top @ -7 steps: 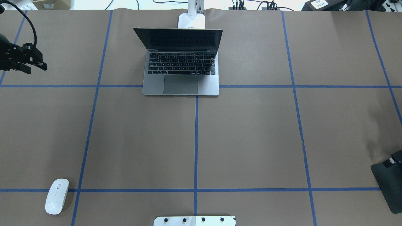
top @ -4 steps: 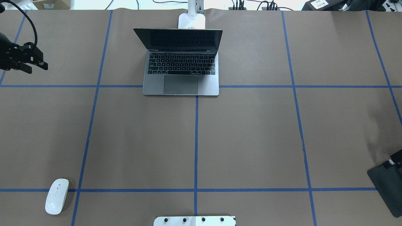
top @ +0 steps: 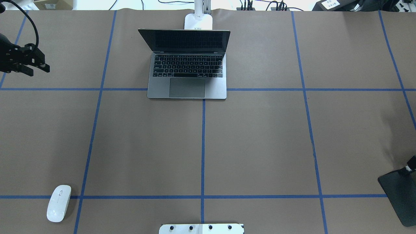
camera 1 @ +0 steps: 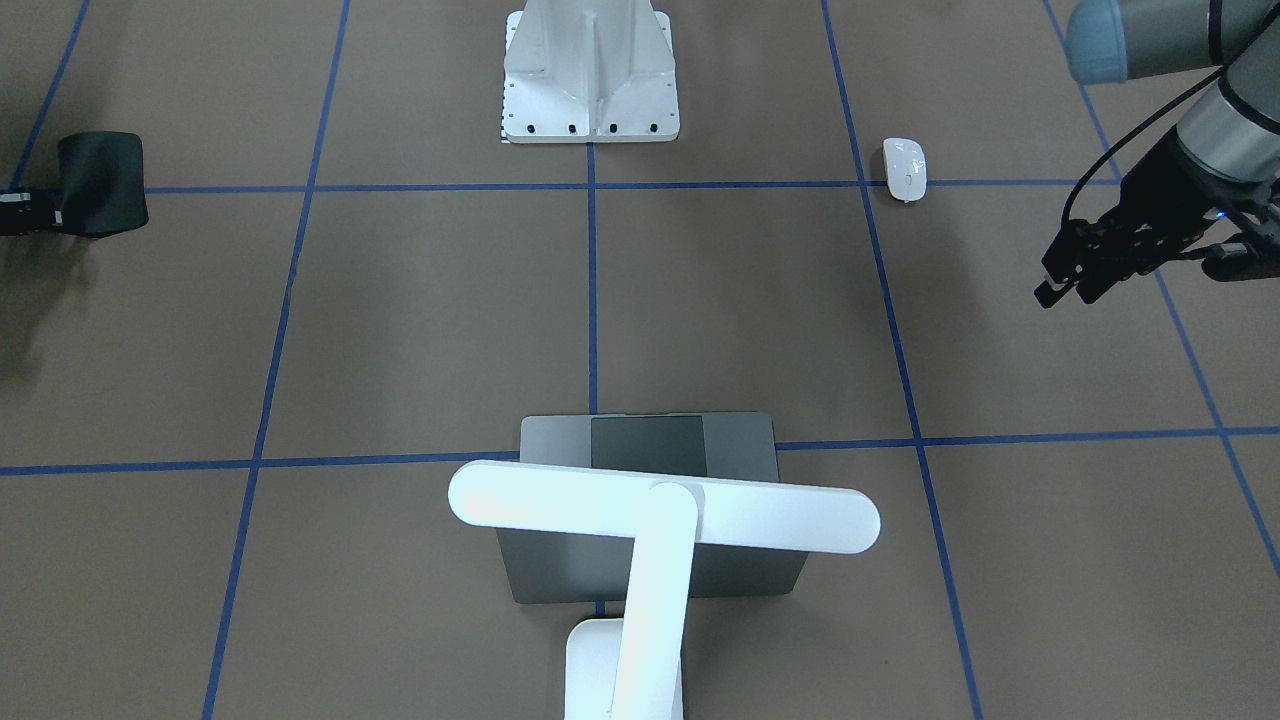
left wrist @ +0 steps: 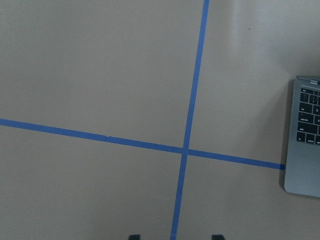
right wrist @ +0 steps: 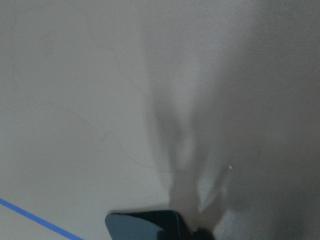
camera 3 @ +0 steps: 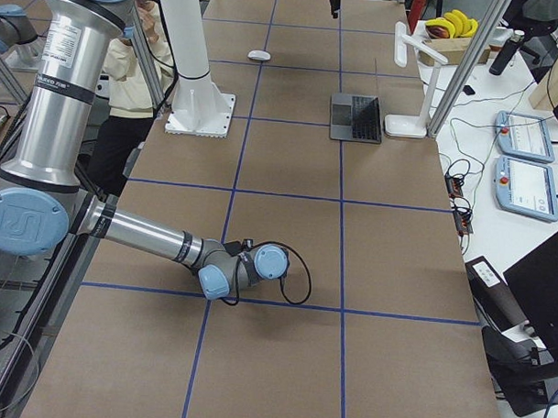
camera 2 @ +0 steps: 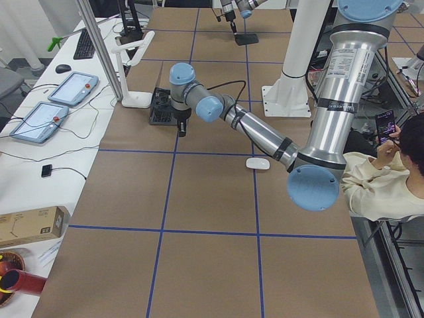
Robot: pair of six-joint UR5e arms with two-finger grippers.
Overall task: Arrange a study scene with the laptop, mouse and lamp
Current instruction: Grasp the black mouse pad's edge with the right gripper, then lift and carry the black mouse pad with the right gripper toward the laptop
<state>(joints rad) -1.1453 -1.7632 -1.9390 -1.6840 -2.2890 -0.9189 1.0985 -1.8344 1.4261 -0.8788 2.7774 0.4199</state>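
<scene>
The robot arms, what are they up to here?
The robot is setting up a study spot. The laptop sits open at the far side of the table, with the lamp standing behind it. The right hand grips a black mat by its edge at the table's right end. The left hand is open and empty, hanging above the table left of the laptop. The mouse lies untouched on the robot's near left.

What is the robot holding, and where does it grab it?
The right gripper pinches a black flexible mat by one edge. The left gripper holds nothing.
</scene>
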